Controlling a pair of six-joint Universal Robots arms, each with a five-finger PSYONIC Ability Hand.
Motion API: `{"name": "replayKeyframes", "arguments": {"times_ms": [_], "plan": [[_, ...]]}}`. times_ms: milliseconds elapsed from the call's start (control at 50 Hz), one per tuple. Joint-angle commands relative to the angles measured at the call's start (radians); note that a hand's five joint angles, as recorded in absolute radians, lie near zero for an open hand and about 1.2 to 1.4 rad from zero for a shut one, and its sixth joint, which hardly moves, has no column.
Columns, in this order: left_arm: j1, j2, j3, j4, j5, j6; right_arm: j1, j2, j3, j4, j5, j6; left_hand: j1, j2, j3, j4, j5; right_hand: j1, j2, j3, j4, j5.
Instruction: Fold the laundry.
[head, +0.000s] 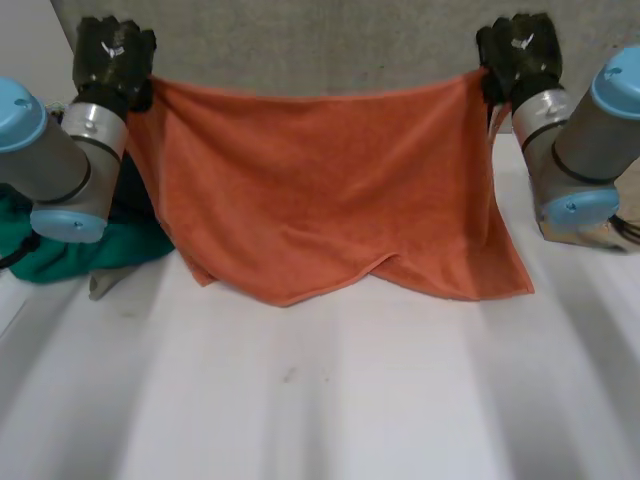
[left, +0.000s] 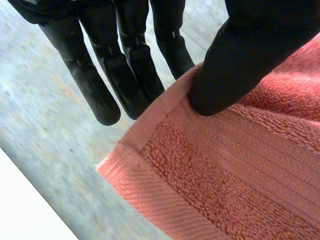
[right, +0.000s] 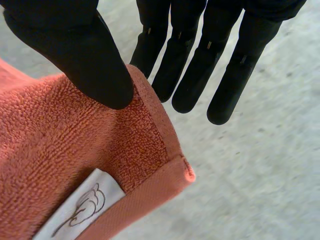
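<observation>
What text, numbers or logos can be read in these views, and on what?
No words or numbers can be read.
White label on the orange towel, by the corner the right hand pinches: only a thin curly line drawing, no letters.

I see one orange terry towel (head: 330, 190) hanging spread wide, its upper corners pinched, one in the left hand (head: 113, 52) and one in the right hand (head: 520, 50). The top edge sags slightly between them. The lower edge lies rumpled on the table (head: 330, 400). There is a white label (right: 80, 207) near the right-hand corner. A green cloth (head: 90, 255) is heaped beside the towel's left side.
</observation>
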Motion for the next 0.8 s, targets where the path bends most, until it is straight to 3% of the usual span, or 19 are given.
{"name": "replayKeyframes", "arguments": {"times_ms": [20, 60, 140, 320, 420, 520, 640, 800], "plan": [[-0.022, 0.007, 0.196, 0.166, -0.075, -0.093, 0.004, -0.014, -0.209, -0.126, 0.133, 0.000, 0.249, 0.196, 0.206, 0.195, 0.235, 0.256, 0.215, 0.204, 0.197, 0.236], [-0.031, 0.042, 0.192, 0.214, -0.120, -0.143, 0.004, -0.060, -0.174, -0.177, 0.146, 0.002, 0.249, 0.196, 0.206, 0.195, 0.235, 0.256, 0.215, 0.204, 0.197, 0.236], [-0.028, 0.145, 0.097, 0.246, -0.126, -0.208, -0.008, -0.167, 0.006, -0.258, 0.132, 0.006, 0.249, 0.196, 0.206, 0.195, 0.235, 0.256, 0.215, 0.204, 0.197, 0.236], [-0.022, 0.309, -0.328, 0.205, 0.006, -0.247, -0.040, -0.344, 0.409, -0.217, -0.001, -0.006, 0.249, 0.196, 0.206, 0.195, 0.235, 0.256, 0.215, 0.204, 0.197, 0.236], [-0.011, 0.368, -0.540, 0.055, 0.010, -0.233, -0.130, -0.391, 0.579, -0.020, -0.128, -0.032, 0.249, 0.196, 0.206, 0.195, 0.235, 0.256, 0.215, 0.204, 0.197, 0.236], [0.001, 0.453, -0.709, -0.137, 0.021, -0.195, -0.167, -0.449, 0.682, 0.177, -0.195, -0.132, 0.249, 0.196, 0.206, 0.195, 0.235, 0.256, 0.215, 0.204, 0.197, 0.236], [0.011, 0.645, -0.756, -0.320, 0.018, -0.092, -0.209, -0.581, 0.698, 0.408, -0.173, -0.378, 0.249, 0.196, 0.206, 0.195, 0.235, 0.256, 0.215, 0.204, 0.197, 0.236], [0.017, 0.871, -0.616, -0.545, 0.021, -0.066, -0.212, -0.810, 0.606, 0.668, -0.089, -0.471, 0.249, 0.196, 0.206, 0.195, 0.235, 0.256, 0.215, 0.204, 0.197, 0.236]]}}
